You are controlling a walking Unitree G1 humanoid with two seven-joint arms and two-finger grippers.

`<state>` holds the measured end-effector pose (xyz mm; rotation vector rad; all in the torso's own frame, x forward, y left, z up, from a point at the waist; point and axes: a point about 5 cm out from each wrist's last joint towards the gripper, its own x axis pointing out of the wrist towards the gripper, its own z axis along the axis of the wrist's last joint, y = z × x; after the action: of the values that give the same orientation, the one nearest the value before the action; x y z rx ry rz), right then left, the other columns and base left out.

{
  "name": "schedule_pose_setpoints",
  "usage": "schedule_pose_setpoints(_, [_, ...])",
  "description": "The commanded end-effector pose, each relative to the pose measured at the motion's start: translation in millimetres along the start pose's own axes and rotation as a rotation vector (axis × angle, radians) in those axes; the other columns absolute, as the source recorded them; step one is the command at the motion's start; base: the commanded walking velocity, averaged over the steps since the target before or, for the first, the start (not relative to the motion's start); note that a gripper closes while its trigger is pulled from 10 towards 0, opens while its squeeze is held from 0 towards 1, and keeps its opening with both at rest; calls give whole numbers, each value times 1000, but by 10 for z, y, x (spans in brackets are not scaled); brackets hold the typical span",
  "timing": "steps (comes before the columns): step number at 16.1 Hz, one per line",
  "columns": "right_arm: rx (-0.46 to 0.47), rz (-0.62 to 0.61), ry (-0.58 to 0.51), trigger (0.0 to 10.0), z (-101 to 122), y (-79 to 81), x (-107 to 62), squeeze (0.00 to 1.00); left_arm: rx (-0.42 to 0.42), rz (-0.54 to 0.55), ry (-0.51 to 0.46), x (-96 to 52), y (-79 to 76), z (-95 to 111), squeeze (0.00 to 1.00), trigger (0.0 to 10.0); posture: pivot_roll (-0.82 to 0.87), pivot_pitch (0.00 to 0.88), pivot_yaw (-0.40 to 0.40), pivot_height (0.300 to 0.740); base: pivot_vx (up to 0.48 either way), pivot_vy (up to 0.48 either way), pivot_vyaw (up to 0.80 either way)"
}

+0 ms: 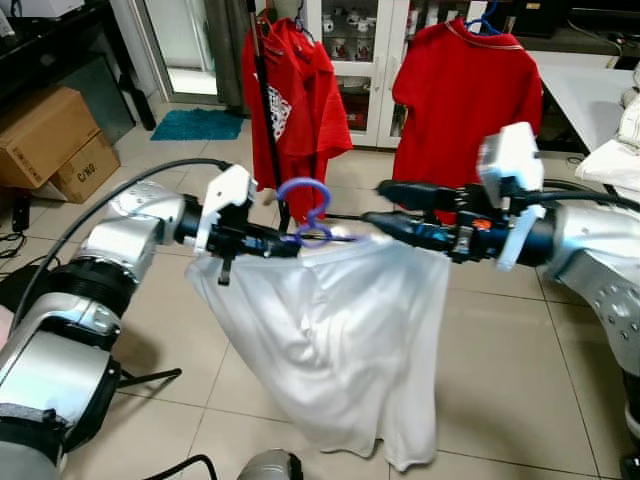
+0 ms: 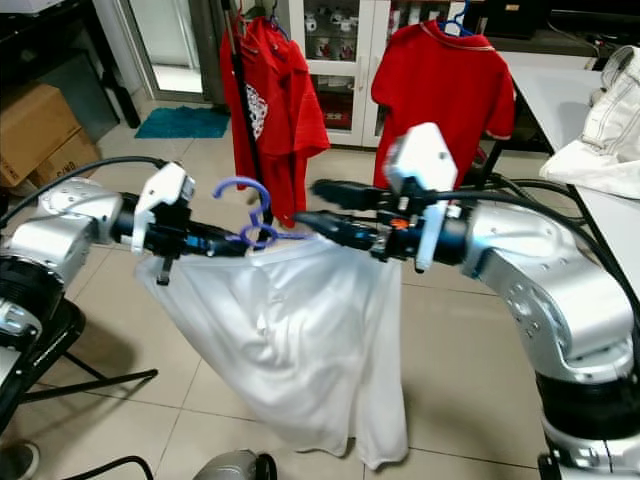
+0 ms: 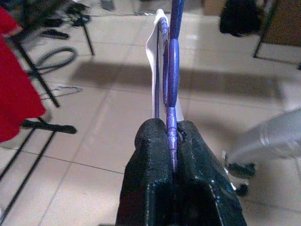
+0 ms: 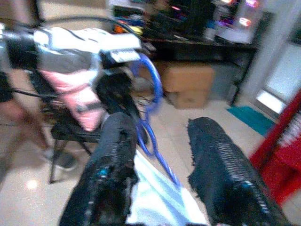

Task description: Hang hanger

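Left tool (image 1: 285,243) pinched the blue hanger (image 1: 305,212) at its neck – stiff, light wire; white garment (image 1: 330,340) hung limp. Right tool (image 1: 375,203) was spread – hook stayed free.

Ahead of you two red shirts (image 1: 468,95) hang on a black rack pole (image 1: 266,110) and block the way; between them a gap shows the cabinet doors (image 1: 365,50).

There are two red shirts (image 1: 296,95) (image 1: 466,95), one white garment (image 1: 335,330), blue hangers (image 1: 308,212), two cardboard boxes (image 1: 40,130) (image 1: 88,165).
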<state>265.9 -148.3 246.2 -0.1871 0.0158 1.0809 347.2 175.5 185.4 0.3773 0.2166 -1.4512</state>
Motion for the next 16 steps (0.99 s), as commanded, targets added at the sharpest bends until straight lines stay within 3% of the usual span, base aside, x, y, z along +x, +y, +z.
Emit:
schedule_pose_setpoints(1, [32,-131,35,10000,-128,-48,-20,1000,7,66,-66,-66,32,74,0,0,-12,0,87,740,0,0,0])
schedule_pose_setpoints(2, [32,-131,35,10000,-128,-48,-20,1000,7,66,-66,-66,32,74,0,0,-12,0,87,740,0,0,0])
schedule_pose_setpoints(3, [95,-240,112,10000,-387,-6,35,1000,-7,87,-133,-90,33,115,0,0,-11,0,85,740,0,0,0])
schedule_pose_setpoints(7, [200,-429,235,10000,-781,-15,108,1000,-23,118,-192,-122,54,162,0,0,-8,0,85,740,0,0,0])
schedule_pose_setpoints(8, [270,-523,243,10000,-879,-1,166,0,-59,138,-240,-143,59,197,0,0,-6,0,85,740,0,0,0])
schedule_pose_setpoints(16, [333,-771,263,10000,-932,-61,339,0,-86,132,-250,-149,33,221,0,0,-1,0,90,740,0,0,0])
